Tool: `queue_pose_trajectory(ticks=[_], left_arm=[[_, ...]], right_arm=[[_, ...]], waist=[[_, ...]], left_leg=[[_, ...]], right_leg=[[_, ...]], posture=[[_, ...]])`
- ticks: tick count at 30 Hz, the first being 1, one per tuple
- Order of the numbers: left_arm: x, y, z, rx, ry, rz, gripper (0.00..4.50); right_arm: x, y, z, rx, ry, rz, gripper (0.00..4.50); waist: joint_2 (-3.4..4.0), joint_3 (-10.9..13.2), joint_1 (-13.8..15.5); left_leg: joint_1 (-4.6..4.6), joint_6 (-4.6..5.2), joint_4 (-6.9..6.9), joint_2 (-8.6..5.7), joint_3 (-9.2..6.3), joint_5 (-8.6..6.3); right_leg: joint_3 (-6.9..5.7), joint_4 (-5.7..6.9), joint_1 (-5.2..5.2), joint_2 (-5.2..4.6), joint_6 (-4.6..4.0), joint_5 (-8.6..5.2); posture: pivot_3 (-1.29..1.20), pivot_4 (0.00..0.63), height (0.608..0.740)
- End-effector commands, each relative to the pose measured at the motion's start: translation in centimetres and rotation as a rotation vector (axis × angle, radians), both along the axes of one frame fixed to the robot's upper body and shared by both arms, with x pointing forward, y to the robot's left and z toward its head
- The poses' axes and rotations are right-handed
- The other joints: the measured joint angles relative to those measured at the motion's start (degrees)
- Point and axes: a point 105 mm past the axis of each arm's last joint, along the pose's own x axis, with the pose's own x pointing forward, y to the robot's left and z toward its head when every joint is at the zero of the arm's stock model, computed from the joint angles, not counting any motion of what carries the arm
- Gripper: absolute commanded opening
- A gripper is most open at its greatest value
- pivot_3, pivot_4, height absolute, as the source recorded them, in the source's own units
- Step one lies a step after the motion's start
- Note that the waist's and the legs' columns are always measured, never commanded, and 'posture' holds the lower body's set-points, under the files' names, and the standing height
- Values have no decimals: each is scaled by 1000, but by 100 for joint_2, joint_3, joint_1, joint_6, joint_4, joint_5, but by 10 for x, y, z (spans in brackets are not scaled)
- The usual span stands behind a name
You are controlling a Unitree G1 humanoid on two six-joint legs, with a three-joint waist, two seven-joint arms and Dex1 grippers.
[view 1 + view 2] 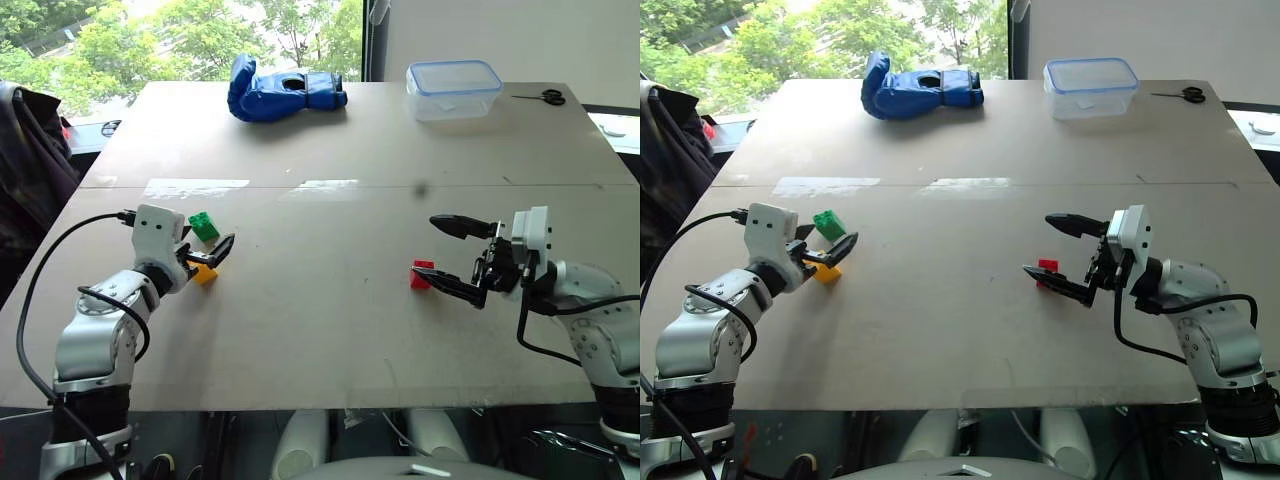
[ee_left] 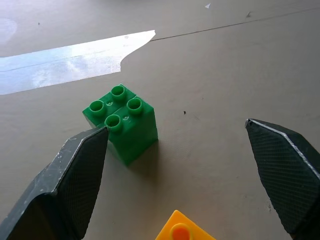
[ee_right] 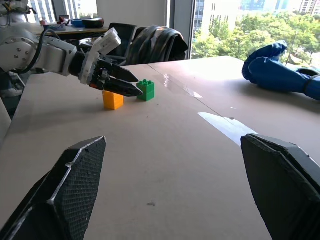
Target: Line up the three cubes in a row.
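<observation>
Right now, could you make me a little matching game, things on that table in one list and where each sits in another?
Things:
1. green cube
2. red cube
3. blue glove
4. clear lidded box

Places:
A. far edge, robot's right
B. beside the open right tool
C. far edge, toward the middle
D. next to the yellow cube, by the open left tool

Pairs: 1-D, 2-B, 3-C, 4-A

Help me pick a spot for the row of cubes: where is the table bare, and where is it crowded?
Bare: the wide middle of the table, between the yellow cube and the red cube. Crowded: by the green cube, under the open left gripper; the open right gripper is beside the red one.
</observation>
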Motion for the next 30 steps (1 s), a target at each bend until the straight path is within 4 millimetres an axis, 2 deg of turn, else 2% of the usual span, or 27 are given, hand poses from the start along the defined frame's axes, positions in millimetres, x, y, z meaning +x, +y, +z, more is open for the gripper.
queue_pose_trajectory(ticks=[1,4,8,12,18,24,30], left_arm=[[-6,24,17,46,-35,152,4500],[-4,25,12,78,16,186,4500],[10,9,17,94,56,188,4500],[15,3,19,88,109,228,4500],[15,6,8,80,153,266,4500],[17,9,7,88,145,294,4500],[22,7,2,105,142,305,4500]], right_arm=[[-4,-2,14,17,-59,-3,4437],[-3,-1,14,18,-60,0,4437],[0,-1,21,23,-75,5,4437],[0,0,29,36,-94,3,4437],[3,1,30,1,-76,-11,4437],[1,10,60,86,-101,57,4437],[1,12,61,101,-101,77,4437]], waist=[[0,0,-2],[0,0,16],[-1,0,51],[-2,0,36],[-3,0,4],[-4,1,21],[-4,0,33]], left_leg=[[3,0,-1,0,2,0],[3,0,0,-1,1,0],[-1,-2,3,-12,-9,2],[-5,-19,3,-16,-13,11],[-8,-25,-2,-11,-3,15],[-9,-26,0,-13,-7,15],[-15,-26,-1,-15,-11,15]], right_leg=[[2,2,0,0,0,0],[-1,4,1,3,0,0],[-10,3,4,-1,0,0],[-12,2,3,-2,0,0],[-2,2,-10,0,0,0],[-4,4,-8,-3,0,0],[-6,-1,-9,-7,0,0]], posture=[[0,150,740],[0,150,740],[0,150,740],[0,150,740],[0,150,740],[0,150,740],[0,150,740]])
